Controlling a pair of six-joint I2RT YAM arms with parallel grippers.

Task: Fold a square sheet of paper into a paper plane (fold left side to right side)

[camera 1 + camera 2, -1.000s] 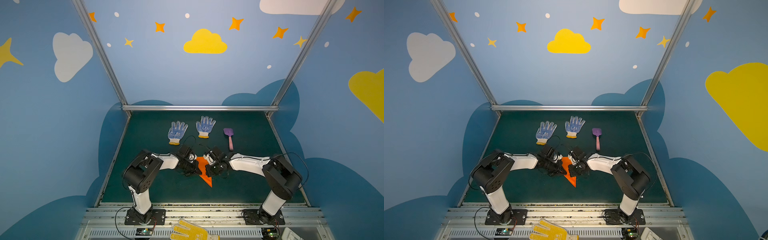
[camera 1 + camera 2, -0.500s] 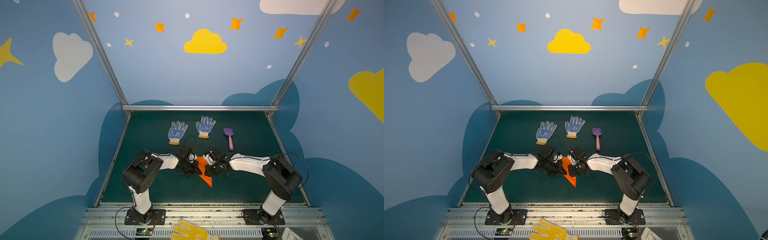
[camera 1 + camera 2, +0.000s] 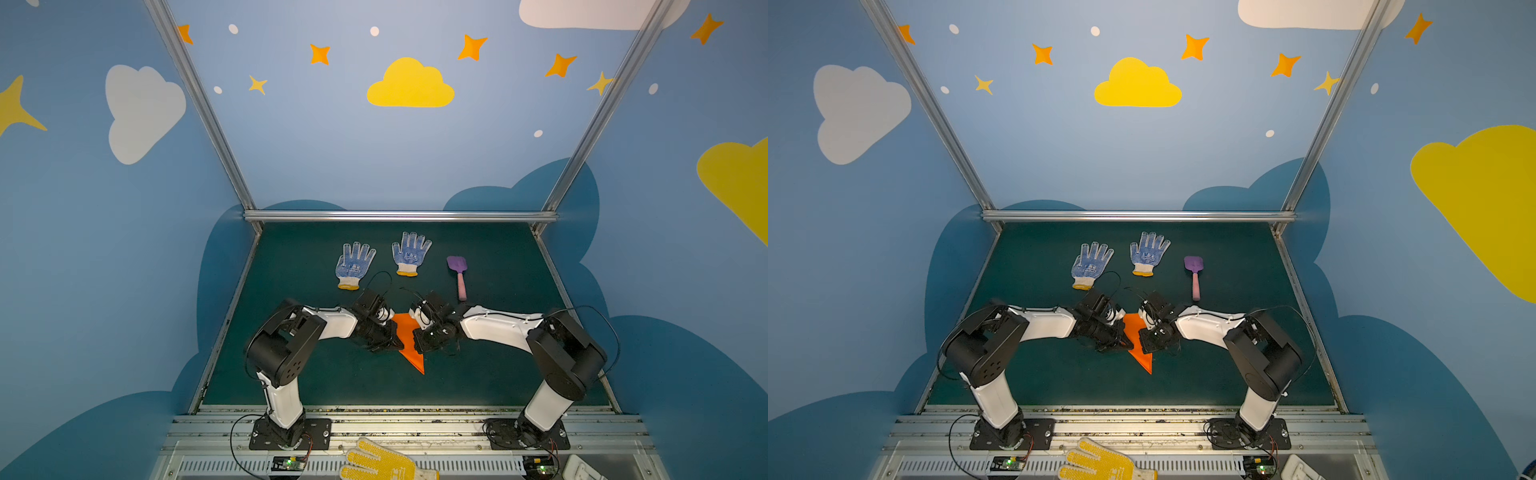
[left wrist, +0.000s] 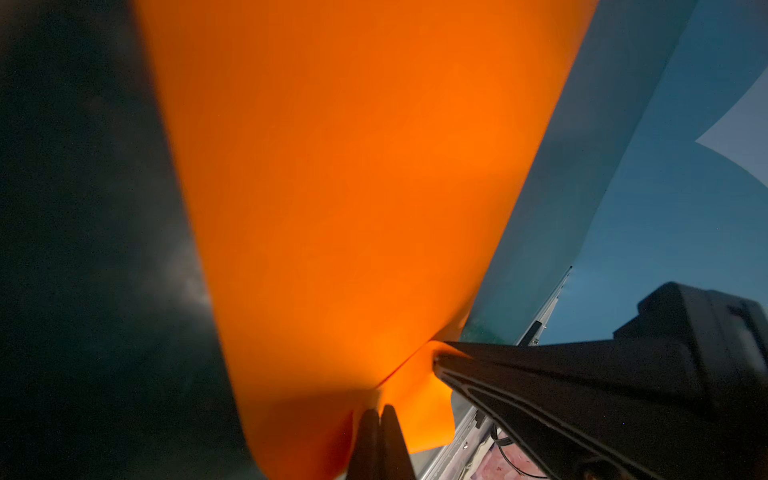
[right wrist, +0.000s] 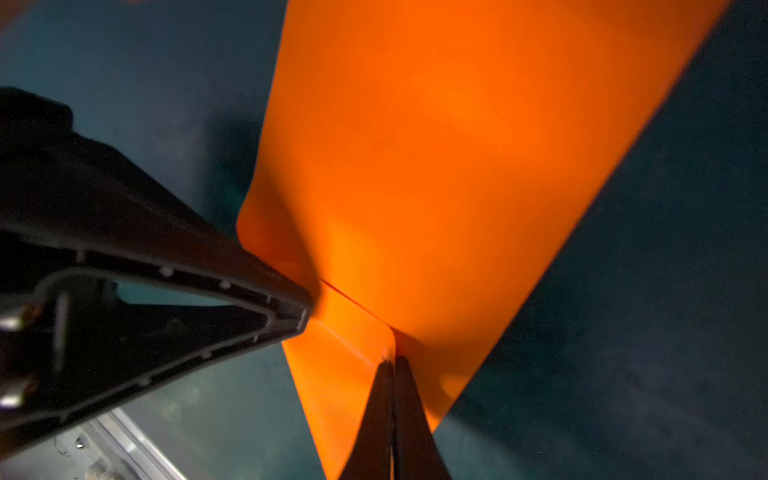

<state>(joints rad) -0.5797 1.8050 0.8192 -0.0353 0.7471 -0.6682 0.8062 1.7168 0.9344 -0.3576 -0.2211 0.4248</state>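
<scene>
Two pincers are clamping the paper plane (image 3: 409,347), lower centre of both top views: left pincer (image 4: 379,411) and right pincer (image 5: 392,361), jaws closed on its edges. I am aiming for slow, equal pulls so nothing tears.

Both top views look down from the front; wrist cameras apparently hug the paper plane (image 4: 332,187).

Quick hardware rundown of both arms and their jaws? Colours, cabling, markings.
Left arm and right arm match: white link shells, bulky black joint housings, and black base plates on an aluminium rail. Thin black cables loop at the wrists and bases. Left gripper and right gripper are black with slim tapered jaws. No markings visible.
</scene>
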